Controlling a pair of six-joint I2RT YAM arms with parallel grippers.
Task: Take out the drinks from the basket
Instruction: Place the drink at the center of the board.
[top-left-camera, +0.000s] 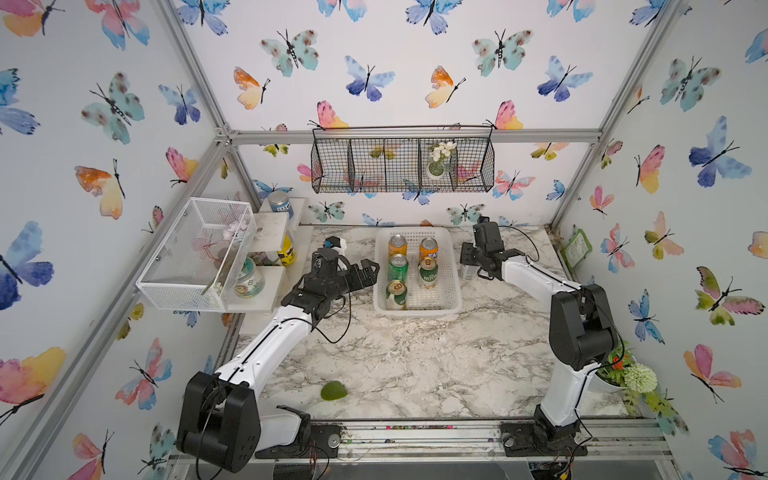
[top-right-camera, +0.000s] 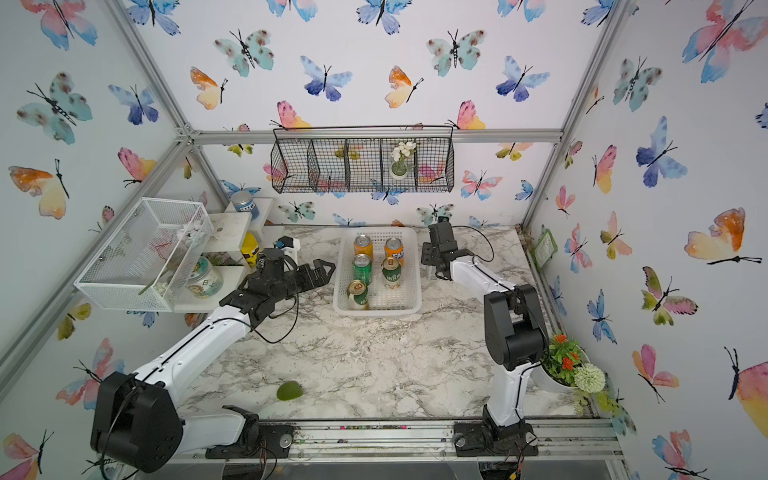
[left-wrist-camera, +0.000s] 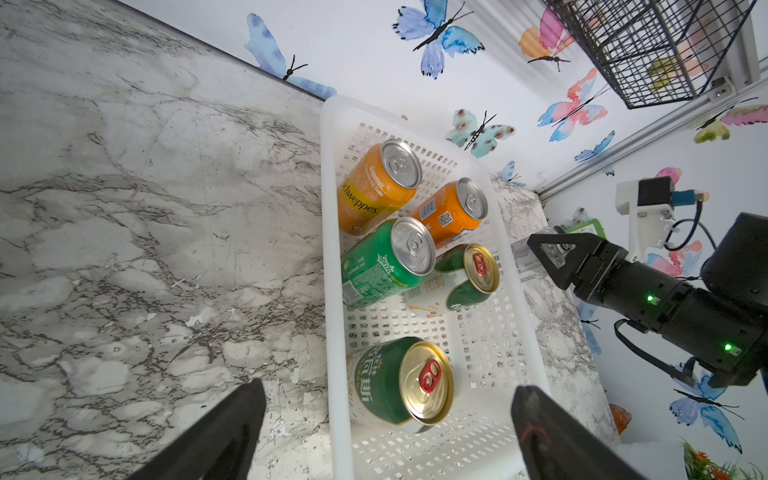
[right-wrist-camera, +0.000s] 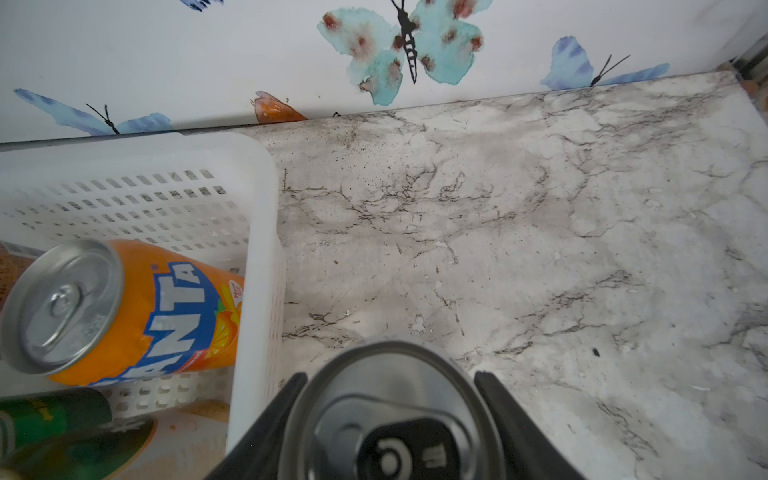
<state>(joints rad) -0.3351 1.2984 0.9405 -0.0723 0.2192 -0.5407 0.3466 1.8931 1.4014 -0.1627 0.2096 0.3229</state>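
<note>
The white basket (top-left-camera: 417, 311) stands at the back middle of the marble table. Five drinks are upright in it: two orange cans (top-left-camera: 397, 245) (top-left-camera: 428, 248), a bright green can (top-left-camera: 398, 268), and two green-and-white cans with gold tops (top-left-camera: 428, 273) (top-left-camera: 396, 295). My right gripper (top-left-camera: 469, 266) is just outside the basket's right wall, shut on a silver-topped can (right-wrist-camera: 390, 415) over the table. The top views mostly hide that can behind the gripper. My left gripper (top-left-camera: 368, 270) hovers open at the basket's left rim (left-wrist-camera: 332, 291), nearest the front gold-topped can (left-wrist-camera: 399, 382).
A white mesh box (top-left-camera: 195, 253) and shelves with a blue-labelled jar (top-left-camera: 279, 203) and a yellow bottle (top-left-camera: 286, 249) fill the back left. A black wire basket (top-left-camera: 403, 164) hangs on the back wall. A green object (top-left-camera: 333, 390) lies front left; a plant pot (top-left-camera: 623, 374) stands front right.
</note>
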